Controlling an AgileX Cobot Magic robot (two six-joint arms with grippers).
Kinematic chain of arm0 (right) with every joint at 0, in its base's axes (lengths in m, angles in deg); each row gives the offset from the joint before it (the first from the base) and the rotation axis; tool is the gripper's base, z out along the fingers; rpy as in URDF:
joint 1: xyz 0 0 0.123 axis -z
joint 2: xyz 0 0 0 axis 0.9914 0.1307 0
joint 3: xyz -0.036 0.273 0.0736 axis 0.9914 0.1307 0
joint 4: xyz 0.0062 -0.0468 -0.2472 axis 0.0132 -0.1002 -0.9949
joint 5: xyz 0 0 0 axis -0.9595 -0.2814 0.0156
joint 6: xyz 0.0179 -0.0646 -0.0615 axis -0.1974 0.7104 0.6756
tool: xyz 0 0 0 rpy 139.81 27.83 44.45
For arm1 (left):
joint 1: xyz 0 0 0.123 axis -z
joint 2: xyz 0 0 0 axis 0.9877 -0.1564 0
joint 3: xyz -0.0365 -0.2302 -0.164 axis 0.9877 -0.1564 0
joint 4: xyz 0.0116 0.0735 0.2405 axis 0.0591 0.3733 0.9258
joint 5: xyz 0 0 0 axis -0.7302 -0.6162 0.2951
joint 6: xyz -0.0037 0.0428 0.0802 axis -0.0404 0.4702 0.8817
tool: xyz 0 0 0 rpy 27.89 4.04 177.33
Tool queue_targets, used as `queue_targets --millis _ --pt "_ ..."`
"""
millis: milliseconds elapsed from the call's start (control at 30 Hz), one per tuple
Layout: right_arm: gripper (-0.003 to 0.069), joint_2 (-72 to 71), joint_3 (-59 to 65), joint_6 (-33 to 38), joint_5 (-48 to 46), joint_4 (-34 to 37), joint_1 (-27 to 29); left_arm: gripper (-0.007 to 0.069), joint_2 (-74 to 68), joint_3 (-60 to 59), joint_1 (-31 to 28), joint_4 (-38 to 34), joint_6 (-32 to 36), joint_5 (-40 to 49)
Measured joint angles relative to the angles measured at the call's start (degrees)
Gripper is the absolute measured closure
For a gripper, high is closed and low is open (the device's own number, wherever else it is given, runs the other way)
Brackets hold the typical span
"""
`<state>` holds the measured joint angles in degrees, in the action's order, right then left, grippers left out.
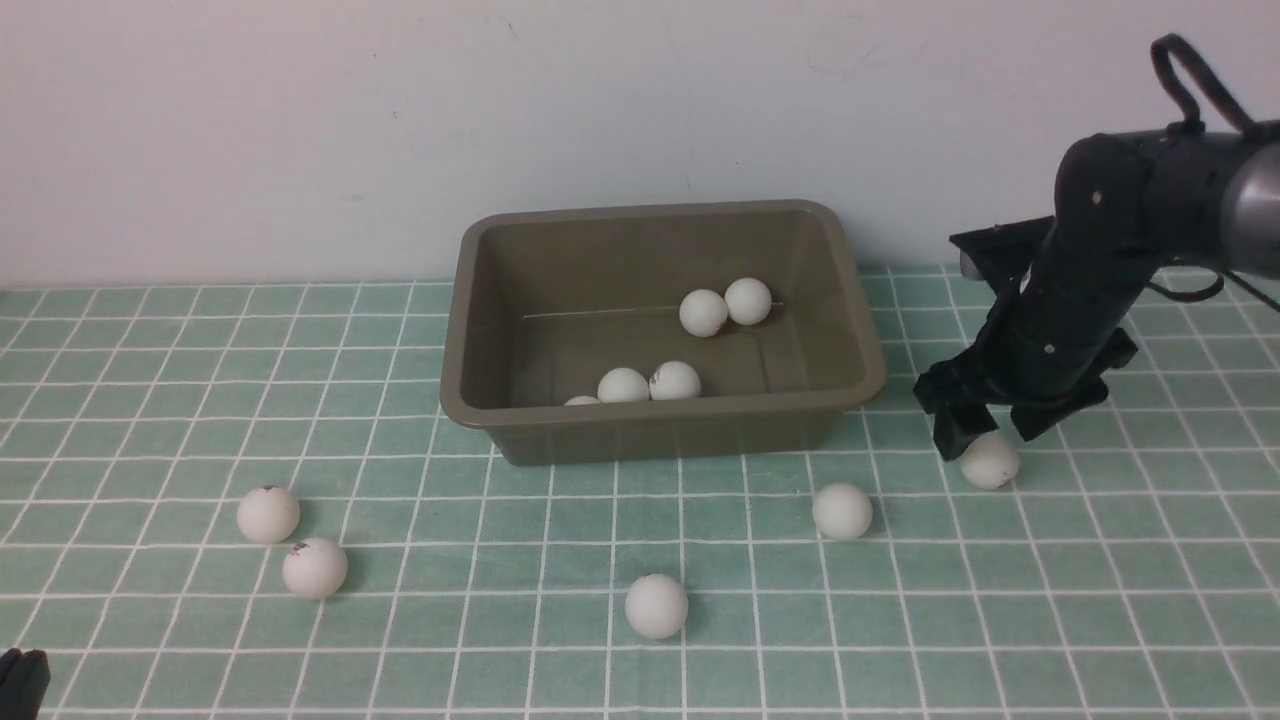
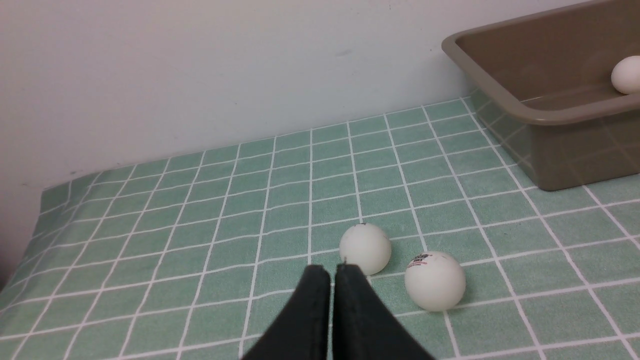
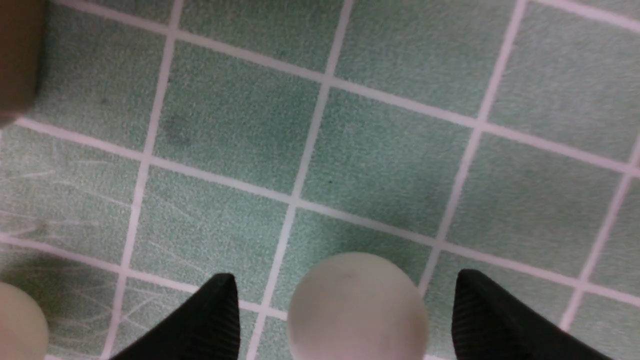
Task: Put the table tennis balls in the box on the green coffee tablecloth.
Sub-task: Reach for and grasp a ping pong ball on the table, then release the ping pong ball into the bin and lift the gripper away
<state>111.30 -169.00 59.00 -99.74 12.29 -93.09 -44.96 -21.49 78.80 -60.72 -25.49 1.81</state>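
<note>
Straddling one ball [image 1: 990,462] on the cloth [image 1: 150,400] just right of the box [image 1: 660,430], the right jaws stand spread wide, a tip on either side of it; whether either tip touches it I cannot tell. The left jaws are pressed together on nothing, low near two loose balls [image 2: 365,248] at the left. Five balls show inside the box, and five more sit loose on the cloth. Such a ball is probably very light, hollow, smooth and stiff but thin-walled, so it would roll at a nudge and squirt out of an off-centre pinch. It is best taken across its widest girth, tips level on opposite sides, with gentle pressure; the ribbed pads [image 3: 480,320] should help it stay.
</note>
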Motion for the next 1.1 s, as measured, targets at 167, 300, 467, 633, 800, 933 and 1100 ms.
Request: queue_targets --millis 167,300,467,633,800,933,1100 --pt "0.0158 1.39 0.00 0.05 -0.28 0.83 0.00 0.0629 0.00 0.00 0.00 0.00 0.00 0.00" --pt "0.0211 1.69 0.00 0.05 -0.88 0.84 0.00 0.0629 0.00 0.00 0.00 0.00 0.00 0.00" --pt "0.0295 1.80 -0.41 0.00 -3.86 0.55 0.00 0.0629 0.00 0.00 0.00 0.00 0.00 0.00" --pt "0.0295 1.98 -9.83 -3.07 -11.57 -2.75 0.00 0.0629 0.00 0.00 0.00 0.00 0.00 0.00" --pt "0.0295 1.98 -20.41 -3.98 -12.13 -0.66 0.00 0.0629 0.00 0.00 0.00 0.00 0.00 0.00" --pt "0.0295 1.98 -26.60 -0.84 -12.31 8.03 -1.59 0.0629 0.00 0.00 0.00 0.00 0.00 0.00" --pt "0.0295 2.56 -27.28 3.91 -9.62 13.94 -5.59 0.0629 0.00 0.00 0.00 0.00 0.00 0.00"
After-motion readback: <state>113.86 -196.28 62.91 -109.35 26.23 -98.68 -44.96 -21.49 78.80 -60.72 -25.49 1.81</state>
